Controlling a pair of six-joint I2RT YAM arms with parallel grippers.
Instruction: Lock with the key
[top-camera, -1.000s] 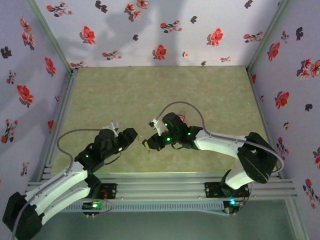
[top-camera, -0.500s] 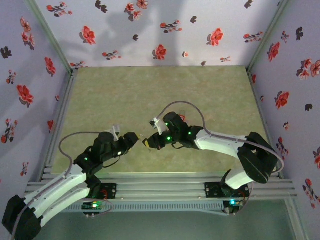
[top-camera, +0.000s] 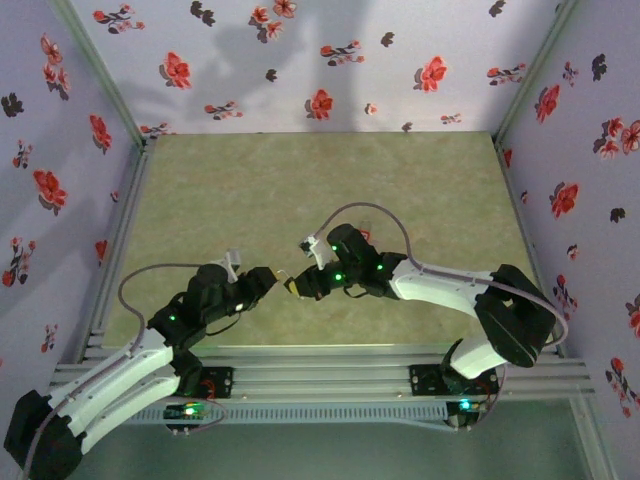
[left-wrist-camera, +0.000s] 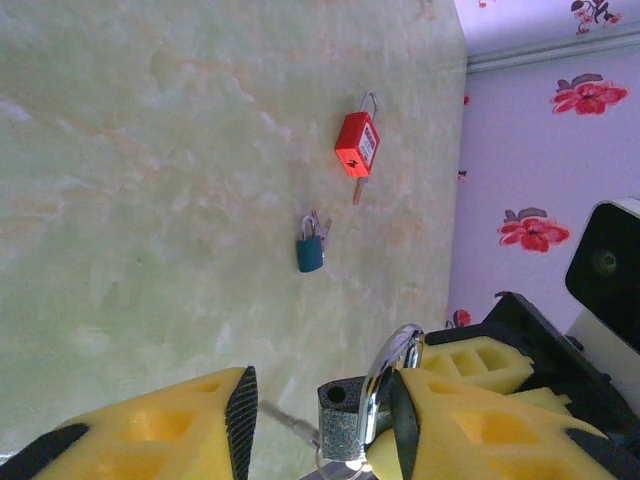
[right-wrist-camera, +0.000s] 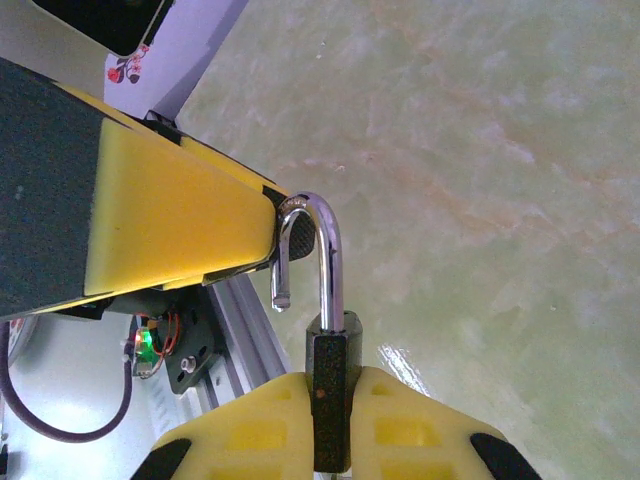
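My right gripper (right-wrist-camera: 330, 405) is shut on the dark body of a padlock (right-wrist-camera: 331, 385) and holds it above the table. Its chrome shackle (right-wrist-camera: 330, 250) is swung open, with the free end out of the body. My left gripper (left-wrist-camera: 322, 425) stands open around the same padlock (left-wrist-camera: 345, 415). One of its yellow fingers (left-wrist-camera: 450, 430) touches the shackle; the other pad stays apart from the body. A silvery key (left-wrist-camera: 285, 420) sticks out beside the lock's body, on a ring. In the top view both grippers meet at the padlock (top-camera: 291, 285) near the front middle.
A red padlock (left-wrist-camera: 357, 145) with a key and a small teal padlock (left-wrist-camera: 310, 252) lie on the green mat further out. Flowered walls close in three sides. Aluminium rails (top-camera: 320, 365) run along the near edge under the arms.
My left gripper has moved right and slightly down until it reaches the padlock, and its jaws have narrowed a little. The right arm and the lock have stayed still.
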